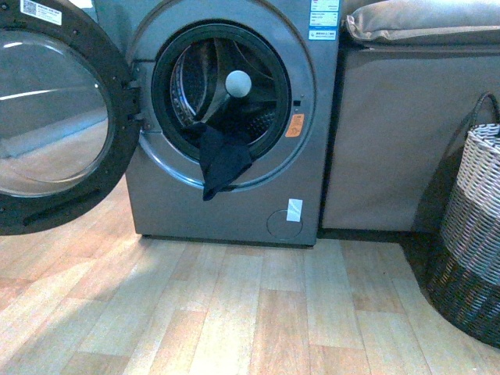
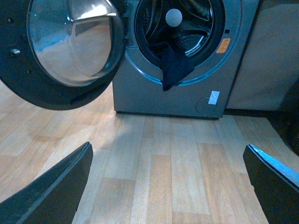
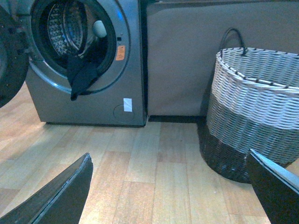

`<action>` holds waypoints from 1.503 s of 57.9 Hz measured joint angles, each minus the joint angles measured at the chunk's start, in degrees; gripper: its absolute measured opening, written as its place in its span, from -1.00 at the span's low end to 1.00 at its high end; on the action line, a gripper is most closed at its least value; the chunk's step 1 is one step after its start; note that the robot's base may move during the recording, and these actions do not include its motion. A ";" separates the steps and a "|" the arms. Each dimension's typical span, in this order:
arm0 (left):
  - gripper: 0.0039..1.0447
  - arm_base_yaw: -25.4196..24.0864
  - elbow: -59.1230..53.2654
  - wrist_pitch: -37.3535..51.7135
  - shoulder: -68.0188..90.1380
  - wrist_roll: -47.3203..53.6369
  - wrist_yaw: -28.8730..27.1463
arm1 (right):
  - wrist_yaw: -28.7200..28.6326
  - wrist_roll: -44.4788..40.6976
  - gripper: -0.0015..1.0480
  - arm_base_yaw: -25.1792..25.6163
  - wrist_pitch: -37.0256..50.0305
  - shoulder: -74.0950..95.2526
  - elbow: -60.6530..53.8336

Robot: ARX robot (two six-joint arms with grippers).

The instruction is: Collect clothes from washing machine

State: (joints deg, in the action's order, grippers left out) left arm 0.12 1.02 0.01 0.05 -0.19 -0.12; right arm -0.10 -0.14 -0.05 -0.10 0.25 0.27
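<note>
Finding the clothes (image 1: 224, 160) draping over the lower rim of the washing machine (image 1: 312, 164) opening, half inside, half hanging down the front; seeing the door (image 1: 55, 109) standing wide open and the basket (image 1: 476, 226) sitting well apart to the right; noting the left gripper (image 2: 168, 145) and right gripper (image 3: 169, 153) hovering well back over the floor (image 1: 234, 312), fingers spread wide, gripping nothing; judging the job as barely starting, with reaching, grasping and pulling out all remaining

Pale wood-plank floor with three things standing on it.
The floor (image 1: 234, 312) carries the grey washing machine (image 1: 160, 205) at its far edge, a dark grey block (image 1: 383, 141) just beside it, and a two-tone wicker basket (image 1: 473, 234) at the right edge.
</note>
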 joint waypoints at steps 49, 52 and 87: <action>0.88 0.00 0.00 -0.07 -0.02 -0.02 0.11 | 0.04 0.00 0.86 0.02 -0.04 0.00 0.02; 0.88 0.00 0.00 -0.07 0.20 -0.04 0.17 | 0.02 -0.02 0.86 0.02 -0.09 0.04 0.02; 0.88 0.00 0.00 -0.02 0.04 -0.02 0.13 | 0.04 0.00 0.86 0.04 -0.04 0.00 0.02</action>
State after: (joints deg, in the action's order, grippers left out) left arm 0.12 1.02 -0.01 0.10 -0.21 0.01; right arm -0.05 -0.14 -0.01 -0.14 0.25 0.30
